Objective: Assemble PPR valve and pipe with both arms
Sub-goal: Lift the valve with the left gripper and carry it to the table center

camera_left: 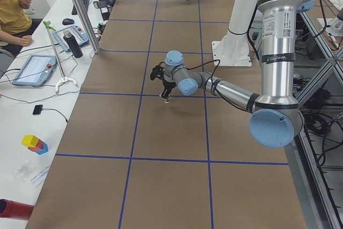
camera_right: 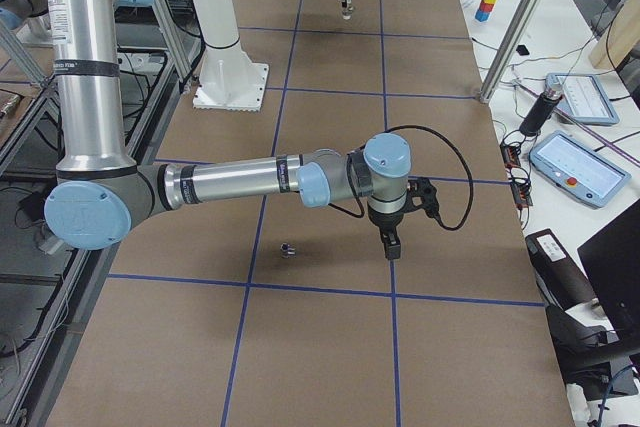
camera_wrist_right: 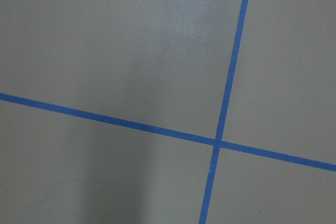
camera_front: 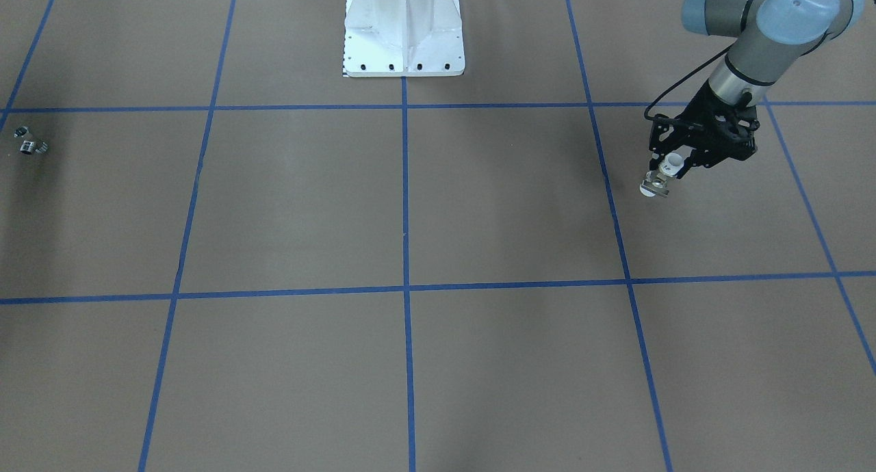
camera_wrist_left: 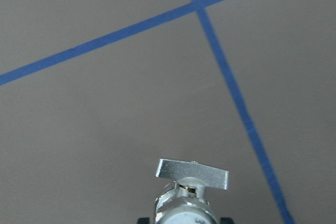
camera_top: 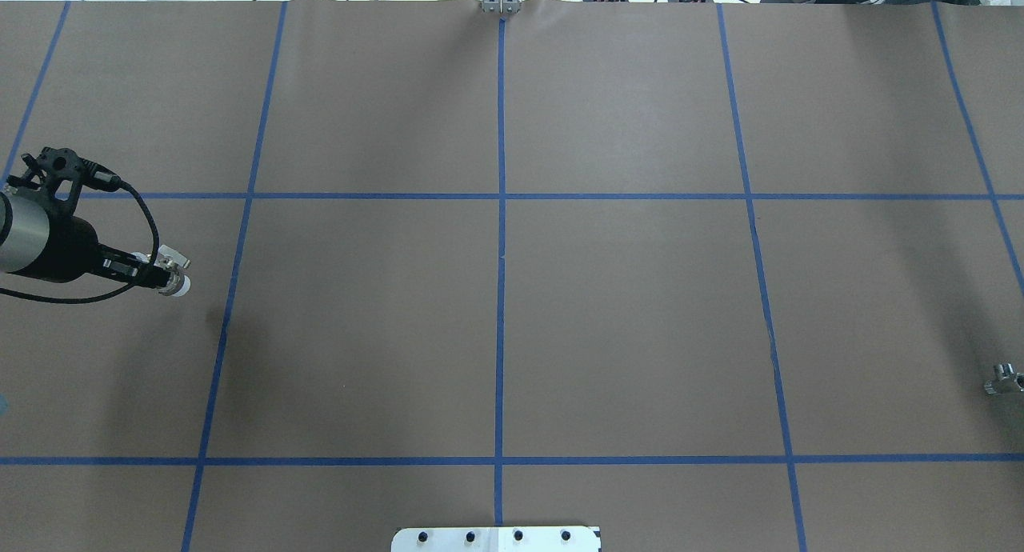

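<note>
Nearest the left wrist lens is the PPR valve (camera_wrist_left: 188, 203): a round white plastic collar at that view's bottom edge, silvery metal just past it, and beyond that the flat pale crossbar, lying crosswise and slightly tilted. The left tool (camera_top: 157, 275) is clamped narrowly on the valve from both sides and holds it above the counter (camera_top: 624, 312), close to the counter's left edge. From overhead the valve juts past the tool's tip toward the counter's middle, a white end outermost. As far as these small views show, its long axis continues the line of the tool. The pipe (camera_top: 1004, 380) lies on the counter at the right edge, well apart from the valve. It is a tiny shiny metal piece, too small to tell which way its open end points. From the right end of the counter the pipe shows just beside the right tool (camera_right: 392, 245), which hangs pointing down over the surface. Whether that tool is wide or narrow cannot be told. A printed label (camera_left: 278, 25) wraps the left arm's (camera_left: 230, 90) upright tube, its lettering too small to read. Blue tape lines (camera_top: 501, 296) divide the brown counter into squares.
</note>
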You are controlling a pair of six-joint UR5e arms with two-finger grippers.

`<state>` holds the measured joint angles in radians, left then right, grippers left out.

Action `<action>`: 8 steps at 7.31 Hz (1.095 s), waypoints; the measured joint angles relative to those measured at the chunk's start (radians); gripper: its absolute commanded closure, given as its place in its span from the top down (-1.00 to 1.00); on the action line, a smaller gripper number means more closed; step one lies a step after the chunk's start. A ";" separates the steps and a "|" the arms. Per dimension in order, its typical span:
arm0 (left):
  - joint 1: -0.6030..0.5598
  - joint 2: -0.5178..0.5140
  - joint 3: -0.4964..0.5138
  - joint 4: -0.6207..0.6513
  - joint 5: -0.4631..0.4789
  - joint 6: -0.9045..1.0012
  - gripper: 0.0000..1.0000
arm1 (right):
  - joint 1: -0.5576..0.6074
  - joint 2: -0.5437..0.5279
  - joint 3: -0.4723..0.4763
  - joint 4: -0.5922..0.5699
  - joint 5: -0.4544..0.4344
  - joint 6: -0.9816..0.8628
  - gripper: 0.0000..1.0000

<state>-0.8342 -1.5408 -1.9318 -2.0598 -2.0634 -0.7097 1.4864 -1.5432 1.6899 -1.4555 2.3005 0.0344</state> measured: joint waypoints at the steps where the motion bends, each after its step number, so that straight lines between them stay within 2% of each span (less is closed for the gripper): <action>1: 0.002 -0.039 -0.004 0.035 0.003 -0.049 -1.00 | 0.000 -0.004 0.000 0.001 0.000 0.000 1.00; 4: 0.041 -0.259 -0.006 0.269 0.033 -0.191 -1.00 | 0.000 -0.012 0.003 0.001 0.000 -0.001 1.00; 6: 0.163 -0.427 0.006 0.425 0.122 -0.367 -1.00 | 0.000 -0.014 0.004 0.001 0.000 -0.001 1.00; 8: 0.262 -0.615 0.084 0.523 0.185 -0.550 -1.00 | -0.001 -0.014 0.004 0.001 0.000 -0.001 1.00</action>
<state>-0.5723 -2.1555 -1.8475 -1.5364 -1.8782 -1.2602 1.4855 -1.5569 1.6934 -1.4542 2.3010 0.0337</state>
